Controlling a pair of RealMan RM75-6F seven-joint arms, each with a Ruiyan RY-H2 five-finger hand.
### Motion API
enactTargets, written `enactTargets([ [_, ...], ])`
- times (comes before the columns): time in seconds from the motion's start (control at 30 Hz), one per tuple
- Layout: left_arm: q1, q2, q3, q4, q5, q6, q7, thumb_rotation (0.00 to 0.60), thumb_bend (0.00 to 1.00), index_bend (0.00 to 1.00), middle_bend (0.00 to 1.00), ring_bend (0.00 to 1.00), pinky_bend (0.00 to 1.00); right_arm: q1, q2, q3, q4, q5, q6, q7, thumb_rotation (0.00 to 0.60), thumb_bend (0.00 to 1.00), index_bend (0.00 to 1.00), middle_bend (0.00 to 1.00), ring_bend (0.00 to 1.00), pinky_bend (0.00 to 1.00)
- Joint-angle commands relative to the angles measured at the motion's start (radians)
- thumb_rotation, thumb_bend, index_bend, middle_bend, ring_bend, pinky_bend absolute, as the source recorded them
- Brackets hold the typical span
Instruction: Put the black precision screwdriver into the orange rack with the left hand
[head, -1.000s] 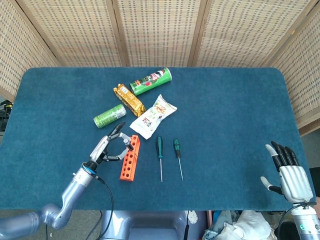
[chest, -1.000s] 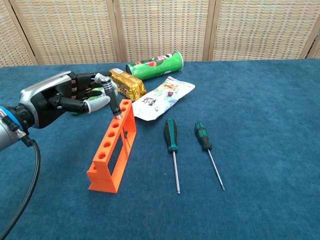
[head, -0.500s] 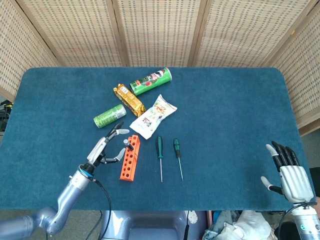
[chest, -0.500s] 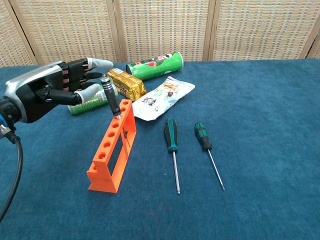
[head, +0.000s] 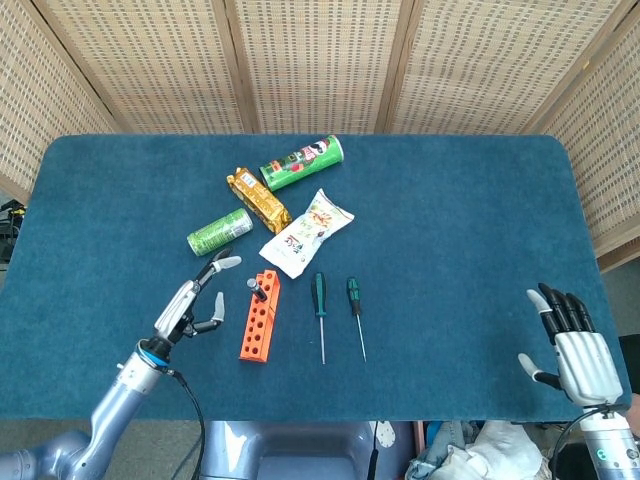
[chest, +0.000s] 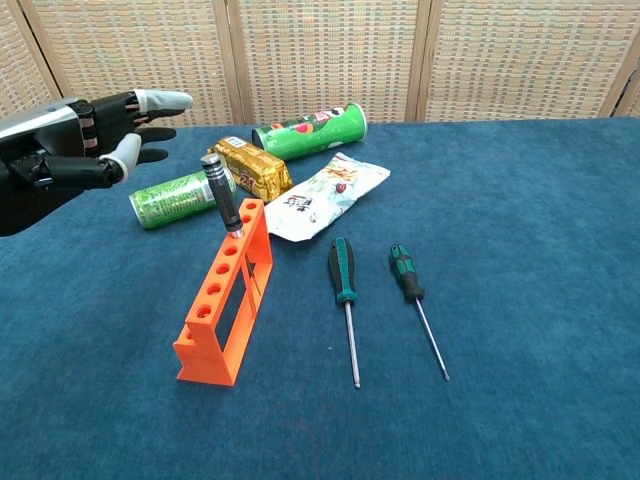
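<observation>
While the left hand (chest: 70, 150) hangs spread and empty, the black precision screwdriver (chest: 222, 195) stands tilted in the orange rack (chest: 225, 295).

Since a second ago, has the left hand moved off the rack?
Yes. The left hand has pulled back left, away from the orange rack, and holds nothing. The black precision screwdriver stands alone in the rack's third hole from the far end.

Bright, even light; sharp, soft shadows
</observation>
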Motion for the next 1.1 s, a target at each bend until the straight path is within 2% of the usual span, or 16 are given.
enactTargets([
  [0.03, -0.007, -0.001, -0.001, -0.006, 0.003, -0.012, -0.003, 0.600, 0.76, 0.14, 0.00, 0.00, 0.00, 0.000, 0.000, 0.000, 0.000, 0.001, -0.001, 0.000, 0.600, 0.23, 0.00, 0.00, 0.00, 0.00],
  [0.23, -0.025, -0.011, 0.002, -0.008, 0.002, -0.045, 0.007, 0.600, 0.81, 0.13, 0.00, 0.00, 0.00, 0.000, 0.001, 0.002, 0.003, 0.006, -0.003, 0.006, 0.600, 0.23, 0.00, 0.00, 0.00, 0.00],
  [1.1, -0.058, -0.055, 0.000, -0.023, 0.005, -0.078, 0.040, 0.600, 0.81, 0.13, 0.00, 0.00, 0.00, 0.000, 0.003, 0.000, 0.001, 0.003, -0.001, 0.008, 0.600, 0.23, 0.00, 0.00, 0.00, 0.00],
])
